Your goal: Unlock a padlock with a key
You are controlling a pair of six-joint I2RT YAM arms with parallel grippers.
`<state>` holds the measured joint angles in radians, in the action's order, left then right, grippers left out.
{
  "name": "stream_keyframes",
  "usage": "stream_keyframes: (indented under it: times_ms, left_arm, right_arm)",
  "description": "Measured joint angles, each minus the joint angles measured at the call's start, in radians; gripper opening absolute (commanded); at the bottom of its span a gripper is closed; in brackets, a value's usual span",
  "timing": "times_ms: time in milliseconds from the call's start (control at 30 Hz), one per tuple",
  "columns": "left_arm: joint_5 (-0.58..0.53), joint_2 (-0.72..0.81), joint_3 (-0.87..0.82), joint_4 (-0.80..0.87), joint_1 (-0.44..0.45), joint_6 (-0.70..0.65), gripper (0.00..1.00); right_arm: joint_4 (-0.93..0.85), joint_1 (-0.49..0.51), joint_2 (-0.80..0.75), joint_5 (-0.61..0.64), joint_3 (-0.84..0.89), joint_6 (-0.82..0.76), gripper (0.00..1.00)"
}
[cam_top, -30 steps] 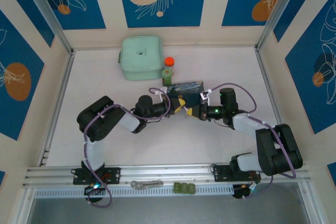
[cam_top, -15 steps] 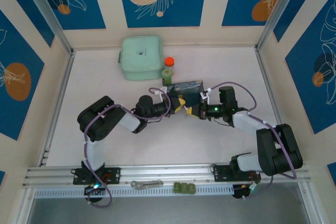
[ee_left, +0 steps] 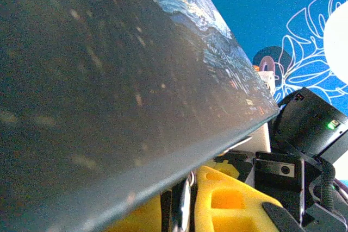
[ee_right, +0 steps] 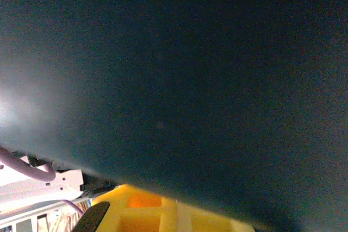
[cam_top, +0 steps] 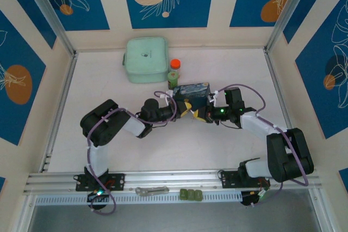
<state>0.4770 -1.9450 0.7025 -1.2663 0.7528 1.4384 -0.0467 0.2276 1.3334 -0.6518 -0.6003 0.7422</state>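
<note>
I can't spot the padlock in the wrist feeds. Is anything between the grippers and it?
The blue box sits right beside the left gripper and the right gripper, its dark side crowding both wrist views. Whether it lies between them and the padlock I cannot tell.

Both arms are bolted at the near edge of the table [cam_top: 163, 150] and fold in toward its middle. The left arm [cam_top: 109, 126] bulges its elbow out toward the left edge, and the forearm then runs right. The right arm [cam_top: 274, 142] pretty much mirrors it, with its elbow by the right edge and the forearm heading left. The left gripper [cam_top: 185, 108] and right gripper [cam_top: 200, 115] sit nose to nose, just beside each other. Yellow fingers [ee_left: 228, 205] peek in low on both wrist views, but honestly I can't tell how wide either pair is.
</note>
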Motion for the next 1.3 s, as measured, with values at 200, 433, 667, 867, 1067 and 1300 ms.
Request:
stream_keyframes:
  times_ms: [200,433,667,867,1067,1300]
  left_arm:
    - [-0.003,0.000,0.000,0.006,0.000,-0.006,0.00]
    - [-0.018,0.000,0.012,0.027,-0.001,-0.007,0.00]
    - [-0.060,-0.001,0.032,0.054,-0.017,-0.007,0.00]
    - [-0.065,-0.001,0.032,0.071,-0.018,-0.008,0.00]
    - [-0.052,-0.001,0.032,0.071,-0.018,-0.007,0.00]
    - [-0.023,-0.002,0.032,0.071,-0.013,-0.002,0.00]
  right_arm:
    - [0.009,0.000,0.011,0.002,-0.003,0.032,0.00]
    - [0.029,0.003,0.034,0.020,-0.016,0.067,0.00]
    - [-0.010,0.040,0.085,0.080,-0.095,0.063,0.00]
    - [-0.030,0.030,0.098,0.099,-0.108,0.064,0.00]
    - [-0.018,0.002,0.082,0.115,-0.105,0.075,0.00]
    - [0.085,-0.007,0.064,0.160,-0.081,0.148,0.00]
